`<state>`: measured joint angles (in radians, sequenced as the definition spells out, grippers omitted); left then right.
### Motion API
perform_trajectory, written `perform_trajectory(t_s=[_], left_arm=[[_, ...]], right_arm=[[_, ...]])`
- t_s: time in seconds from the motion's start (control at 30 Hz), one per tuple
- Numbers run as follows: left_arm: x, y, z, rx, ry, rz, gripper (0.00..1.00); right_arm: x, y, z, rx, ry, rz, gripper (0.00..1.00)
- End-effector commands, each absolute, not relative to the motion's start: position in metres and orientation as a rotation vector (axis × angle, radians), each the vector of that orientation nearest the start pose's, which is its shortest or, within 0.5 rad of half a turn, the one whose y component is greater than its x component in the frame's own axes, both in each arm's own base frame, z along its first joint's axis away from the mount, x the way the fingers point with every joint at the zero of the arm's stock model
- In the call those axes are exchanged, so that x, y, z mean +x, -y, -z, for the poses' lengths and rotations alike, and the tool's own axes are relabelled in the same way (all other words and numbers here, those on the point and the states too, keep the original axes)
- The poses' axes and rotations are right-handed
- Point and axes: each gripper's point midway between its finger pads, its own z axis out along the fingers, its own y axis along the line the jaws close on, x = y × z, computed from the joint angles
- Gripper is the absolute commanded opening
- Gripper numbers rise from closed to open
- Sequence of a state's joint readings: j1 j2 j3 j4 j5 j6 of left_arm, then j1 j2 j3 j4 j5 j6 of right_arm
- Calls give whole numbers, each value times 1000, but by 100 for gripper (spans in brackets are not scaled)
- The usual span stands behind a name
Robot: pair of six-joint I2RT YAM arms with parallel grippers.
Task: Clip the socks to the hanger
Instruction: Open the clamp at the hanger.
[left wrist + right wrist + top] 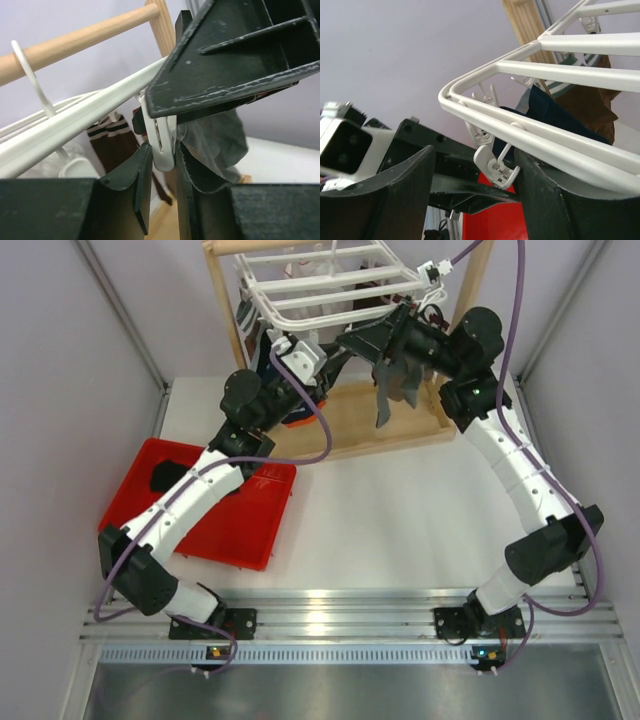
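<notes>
The white hanger (330,285) hangs in a wooden frame at the back. My left gripper (162,150) is shut on one of its white clips (162,135), a finger pressed on each side; in the top view the left gripper (372,340) reaches under the hanger's front edge. My right gripper (474,155) is open, its fingers wide either side of a clip (495,167), and meets the left one in the top view (408,340). A grey sock (390,395) hangs below it, right beside the pinched clip (215,140); what holds its top is hidden. A brown striped sock (112,135) hangs behind.
The light wooden frame (400,430) stands on the table behind both grippers. Navy fabric (555,117) hangs from the hanger. A red bin (225,515) sits at the left under my left arm, with a dark sock (165,477) in it. Grey walls close in both sides.
</notes>
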<state>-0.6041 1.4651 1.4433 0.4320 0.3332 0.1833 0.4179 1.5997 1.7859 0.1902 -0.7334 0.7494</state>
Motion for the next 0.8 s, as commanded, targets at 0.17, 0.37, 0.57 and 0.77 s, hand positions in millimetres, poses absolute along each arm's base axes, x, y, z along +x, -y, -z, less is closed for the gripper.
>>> perform_trajectory(t_s=[0.17, 0.37, 0.57, 0.77], left_arm=[[339, 316, -487, 857, -856, 287, 0], [337, 311, -487, 848, -848, 256, 0], [333, 310, -492, 831, -865, 294, 0], [336, 308, -492, 826, -871, 276, 0]], right_arm=[[376, -299, -537, -278, -1352, -1250, 61], [384, -295, -531, -233, -1386, -1195, 63], [372, -292, -521, -299, -1377, -1183, 66], [369, -287, -524, -296, -1382, -1161, 72]])
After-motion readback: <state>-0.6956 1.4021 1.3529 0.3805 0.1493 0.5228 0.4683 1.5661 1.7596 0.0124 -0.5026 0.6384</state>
